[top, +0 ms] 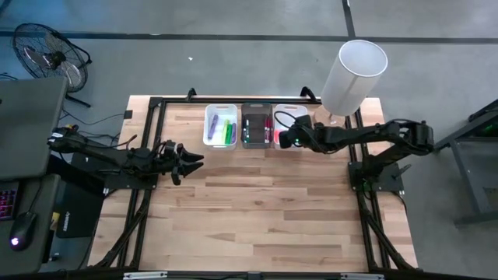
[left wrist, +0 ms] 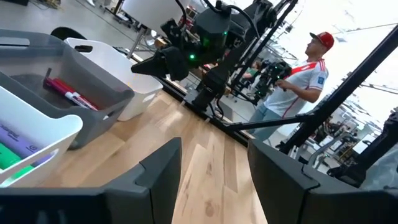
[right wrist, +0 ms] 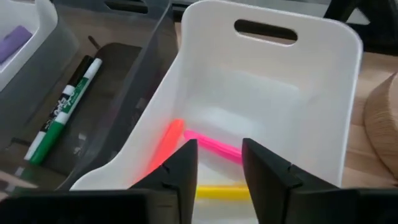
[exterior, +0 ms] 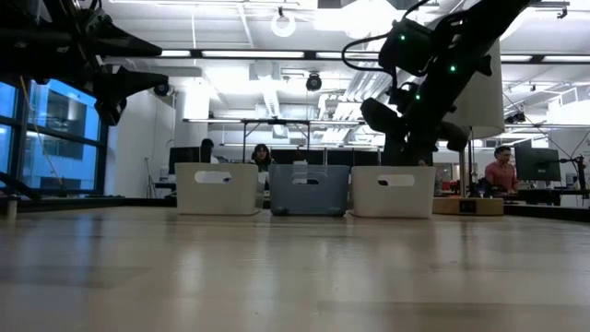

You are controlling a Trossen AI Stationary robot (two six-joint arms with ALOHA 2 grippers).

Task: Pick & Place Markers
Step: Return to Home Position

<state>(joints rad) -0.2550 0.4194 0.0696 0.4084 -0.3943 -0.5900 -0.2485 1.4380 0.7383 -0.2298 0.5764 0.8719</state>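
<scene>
The right gripper [right wrist: 219,163] hangs over the near end of the right-hand white plastic bin [right wrist: 298,74]. Its two dark fingers [right wrist: 180,171] are parted by a modest gap and carry nothing. Straight below and just ahead of the fingertips, on the bin floor, lie three slim markers. A pink highlighter [right wrist: 214,144] runs across the gap between the fingers. An orange-red pen [right wrist: 166,143] slants along the bin's side wall beside it. A yellow pen [right wrist: 217,190] shows lowest, partly hidden by the fingers. None of the three touches the gripper.

Next to that bin stands the dark grey translucent bin [right wrist: 140,81], where a green-and-white marker [right wrist: 62,112] lies on the floor, well clear of the fingers. Beyond it is the left-hand white plastic bin [right wrist: 43,18] with a purple highlighter [right wrist: 13,45] inside.

The left gripper [left wrist: 214,149] waits over the pale wooden table [top: 264,210], near its left side and apart from the bins. Its fingers are partly open and it is empty.
</scene>
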